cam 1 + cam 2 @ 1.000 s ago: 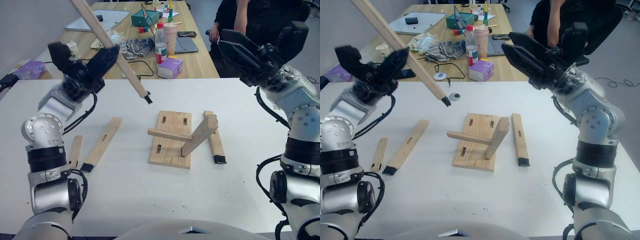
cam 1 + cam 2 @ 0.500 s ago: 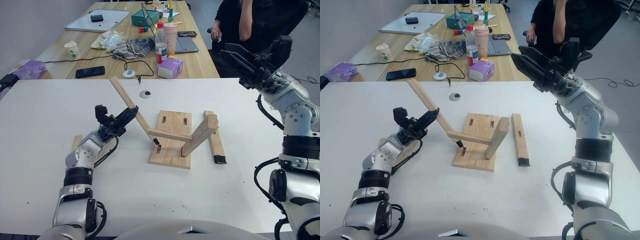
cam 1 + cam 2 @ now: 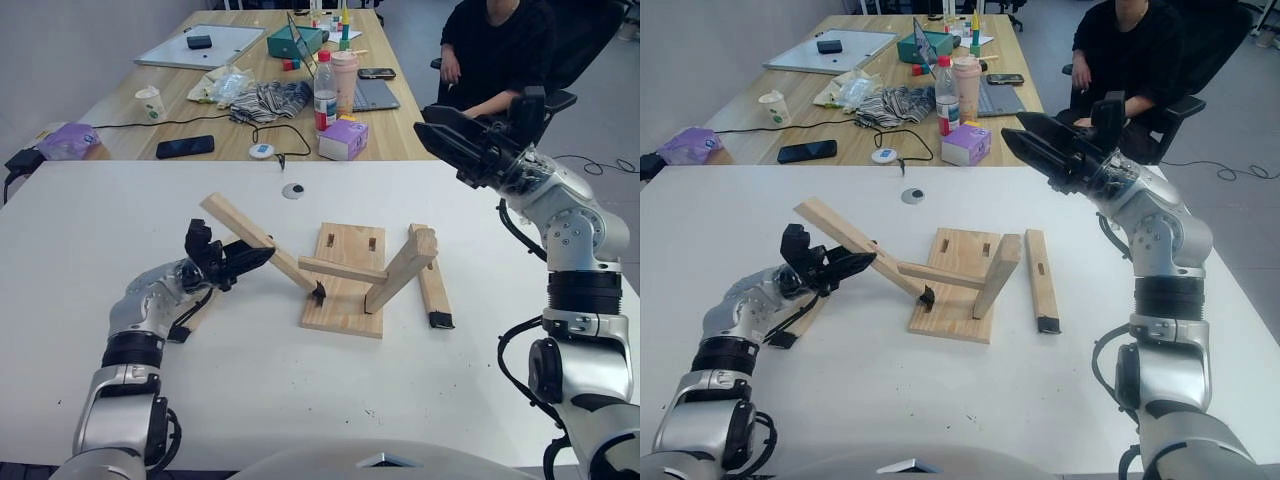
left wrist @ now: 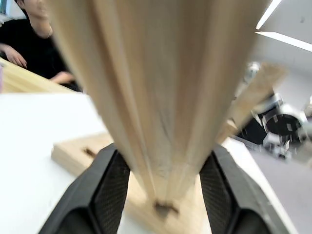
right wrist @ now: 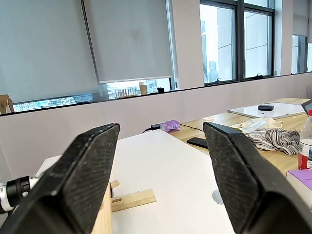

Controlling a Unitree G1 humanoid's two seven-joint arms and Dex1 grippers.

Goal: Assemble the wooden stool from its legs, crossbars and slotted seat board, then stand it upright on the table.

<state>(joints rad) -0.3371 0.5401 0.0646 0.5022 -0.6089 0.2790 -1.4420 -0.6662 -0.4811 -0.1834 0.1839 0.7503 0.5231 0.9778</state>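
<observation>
Beside the seat board (image 3: 349, 258), the left hand (image 3: 243, 257) clamps a tilted leg (image 3: 283, 266).

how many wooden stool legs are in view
4 wooden legs: one gripped by the left end effector, tip at the slotted wooden seat board; one standing in that board; one flat right of it; one partly hidden under the left arm.

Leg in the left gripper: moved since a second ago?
Yes. The leg, clamped in the left gripper, has dropped from high above the seat board; its black-capped tip now sits at the board's left edge.
</observation>
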